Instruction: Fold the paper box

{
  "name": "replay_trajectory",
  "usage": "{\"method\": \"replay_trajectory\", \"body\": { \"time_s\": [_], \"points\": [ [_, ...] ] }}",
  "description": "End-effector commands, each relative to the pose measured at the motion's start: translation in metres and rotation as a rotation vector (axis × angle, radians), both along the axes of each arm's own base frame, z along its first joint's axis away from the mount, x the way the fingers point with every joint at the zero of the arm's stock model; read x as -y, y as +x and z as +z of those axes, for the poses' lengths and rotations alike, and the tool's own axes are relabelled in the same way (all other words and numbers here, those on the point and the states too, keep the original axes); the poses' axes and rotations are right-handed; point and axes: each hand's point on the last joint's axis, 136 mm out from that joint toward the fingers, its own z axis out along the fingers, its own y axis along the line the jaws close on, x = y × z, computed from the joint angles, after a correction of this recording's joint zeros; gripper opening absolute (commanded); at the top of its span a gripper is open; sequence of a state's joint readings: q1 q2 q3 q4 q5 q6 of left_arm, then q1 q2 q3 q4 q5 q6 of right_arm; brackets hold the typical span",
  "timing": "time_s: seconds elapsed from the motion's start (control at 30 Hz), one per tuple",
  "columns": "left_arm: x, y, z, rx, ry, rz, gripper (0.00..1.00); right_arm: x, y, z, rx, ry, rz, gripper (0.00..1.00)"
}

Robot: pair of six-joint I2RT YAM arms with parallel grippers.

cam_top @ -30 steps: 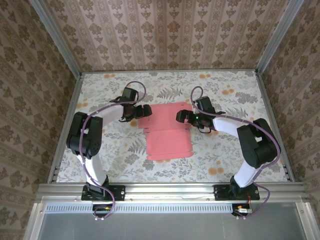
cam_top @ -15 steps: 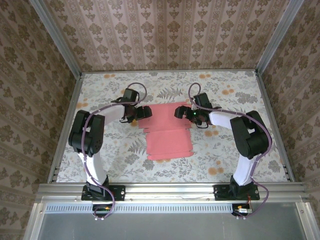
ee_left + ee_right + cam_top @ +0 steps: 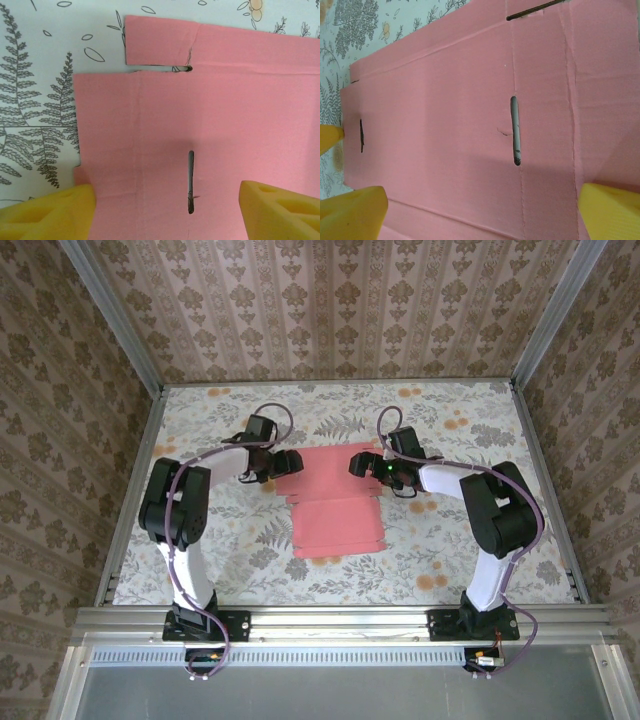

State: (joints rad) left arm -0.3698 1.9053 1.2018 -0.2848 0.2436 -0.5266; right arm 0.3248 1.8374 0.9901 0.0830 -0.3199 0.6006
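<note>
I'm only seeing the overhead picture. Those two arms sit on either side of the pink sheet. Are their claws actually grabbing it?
Observer: No. In the left wrist view, the left gripper has its yellow fingers spread wide over the flat paper box, not pinching it.
Operator: And the other arm?
Observer: The right gripper is wide open too, with pink card stretching between its fingers.
Operator: Is the sheet just plain card?
Observer: Not quite. Close up, it has narrow slits cut through it.
</note>
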Motion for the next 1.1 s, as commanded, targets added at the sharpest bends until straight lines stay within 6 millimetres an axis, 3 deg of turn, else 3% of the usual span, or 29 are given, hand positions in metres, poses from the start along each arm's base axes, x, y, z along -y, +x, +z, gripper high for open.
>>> {"method": "replay_trajectory", "body": {
  "time_s": [0.0,0.23,0.67,1.07],
  "points": [
    [-0.014,-0.005,-0.007,-0.026,0.104,-0.003,0.78,0.007,-0.022,-0.03,-0.103,-0.028,0.003,1.0],
    [-0.021,-0.007,-0.005,-0.027,0.162,-0.006,0.79,0.006,-0.022,-0.032,-0.106,-0.024,0.0,1.0],
    [0.002,-0.006,-0.015,-0.059,0.1,-0.035,0.72,0.005,-0.028,-0.039,-0.13,-0.014,0.003,1.0],
    [0.026,-0.008,-0.006,-0.054,-0.045,-0.084,0.63,0.002,-0.031,-0.043,-0.136,0.001,0.005,1.0]
  ]
}}
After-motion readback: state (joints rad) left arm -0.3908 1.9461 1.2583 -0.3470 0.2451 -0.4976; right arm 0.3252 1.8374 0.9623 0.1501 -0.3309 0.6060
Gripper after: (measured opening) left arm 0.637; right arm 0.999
